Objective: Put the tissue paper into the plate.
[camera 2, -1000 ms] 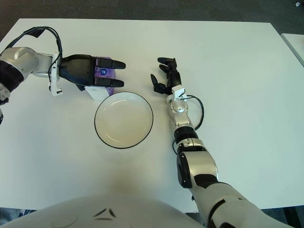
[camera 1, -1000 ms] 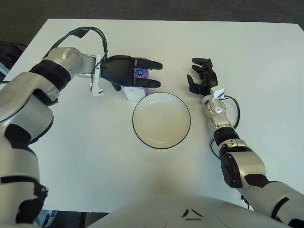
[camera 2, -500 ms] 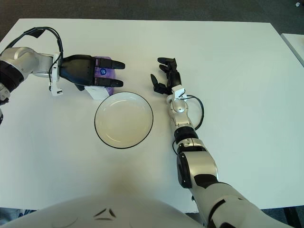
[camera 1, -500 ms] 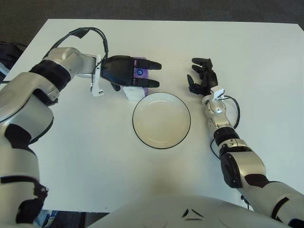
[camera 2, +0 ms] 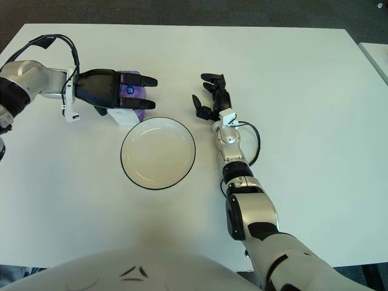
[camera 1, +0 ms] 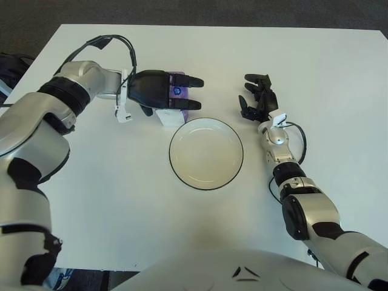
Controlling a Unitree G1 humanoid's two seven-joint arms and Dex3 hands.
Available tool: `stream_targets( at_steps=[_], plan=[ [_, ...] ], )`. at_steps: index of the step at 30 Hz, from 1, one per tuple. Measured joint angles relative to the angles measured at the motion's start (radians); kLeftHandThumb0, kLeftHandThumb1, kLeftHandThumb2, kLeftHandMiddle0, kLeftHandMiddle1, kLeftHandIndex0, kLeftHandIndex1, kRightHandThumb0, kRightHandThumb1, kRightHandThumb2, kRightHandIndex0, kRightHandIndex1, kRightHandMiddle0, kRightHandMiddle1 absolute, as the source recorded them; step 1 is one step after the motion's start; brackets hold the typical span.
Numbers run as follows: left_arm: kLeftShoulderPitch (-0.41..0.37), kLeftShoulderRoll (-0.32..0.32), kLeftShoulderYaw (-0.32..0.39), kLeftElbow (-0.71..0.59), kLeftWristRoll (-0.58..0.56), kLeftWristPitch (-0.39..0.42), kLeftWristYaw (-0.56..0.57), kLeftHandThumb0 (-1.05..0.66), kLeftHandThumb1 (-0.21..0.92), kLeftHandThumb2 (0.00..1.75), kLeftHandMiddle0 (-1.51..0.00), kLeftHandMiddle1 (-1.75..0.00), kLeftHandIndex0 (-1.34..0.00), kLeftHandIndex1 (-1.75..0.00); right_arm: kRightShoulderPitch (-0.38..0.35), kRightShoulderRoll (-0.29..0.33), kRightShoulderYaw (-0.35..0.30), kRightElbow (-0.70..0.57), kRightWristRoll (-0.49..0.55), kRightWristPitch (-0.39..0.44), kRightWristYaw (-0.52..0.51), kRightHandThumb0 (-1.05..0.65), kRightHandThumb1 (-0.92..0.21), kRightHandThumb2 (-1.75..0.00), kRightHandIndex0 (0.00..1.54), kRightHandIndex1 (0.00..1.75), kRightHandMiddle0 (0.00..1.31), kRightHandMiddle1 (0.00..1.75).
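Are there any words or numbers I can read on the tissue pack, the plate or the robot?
None can be read.
Tissue pack: purple and white, mostly hidden under the left hand; no readable print shows.
Plate: plain white with a dark rim, no writing.
Between the left hand's fingers: a small blue printed dot on the pack, not a letter or number.
Right hand, beside the plate on its right: no label visible.

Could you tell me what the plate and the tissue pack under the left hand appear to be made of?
The plate looks like glazed ceramic or melamine: smooth, cream-white, with a thin dark rim line. The tissue pack looks like soft plastic film, white with purple print, though the left hand above it hides most of it. The right hand shows right of the plate.
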Motion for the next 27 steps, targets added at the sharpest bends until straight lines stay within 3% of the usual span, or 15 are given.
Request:
stream_targets(
  at_steps=[7, 22, 24, 26, 27],
  plan=[
    [-0.002, -0.012, 0.004, 0.03, -0.001, 0.02, 0.032, -0.57, 0.51, 0.72, -0.08, 0.0, 0.0, -0.44, 0.0, 0.0, 0.003, 0.0, 0.0, 0.0, 0.001, -0.43, -0.56, -0.85, 0.36, 0.84, 0.0, 1.18],
    [-0.002, -0.017, 0.013, 0.033, -0.013, 0.029, 0.048, -0.48, 0.53, 0.77, -0.14, -0.02, 0.0, -0.62, 0.0, 0.004, 0.005, 0.0, 0.0, -0.001, 0.002, -0.4, -0.55, -0.88, 0.35, 0.85, 0.0, 1.19],
    [-0.002, -0.018, 0.013, 0.033, -0.013, 0.029, 0.048, -0.47, 0.52, 0.77, -0.26, -0.08, 0.0, -0.72, 0.0, 0.005, 0.005, 0.0, 0.0, -0.001, 0.002, -0.41, -0.55, -0.88, 0.34, 0.85, 0.01, 1.19],
    [-0.002, -0.019, 0.013, 0.034, -0.013, 0.032, 0.051, -0.44, 0.52, 0.77, -0.14, -0.81, 0.0, -0.87, 0.0, 0.005, 0.005, 0.0, 0.0, -0.001, 0.002, -0.41, -0.55, -0.88, 0.34, 0.85, 0.0, 1.19],
    [-0.002, -0.019, 0.013, 0.035, -0.013, 0.034, 0.054, -0.43, 0.51, 0.78, -0.16, -1.0, 0.0, -0.95, 0.0, 0.005, 0.005, 0.0, 0.0, -0.001, 0.002, -0.42, -0.55, -0.88, 0.34, 0.85, 0.0, 1.19]
  ],
)
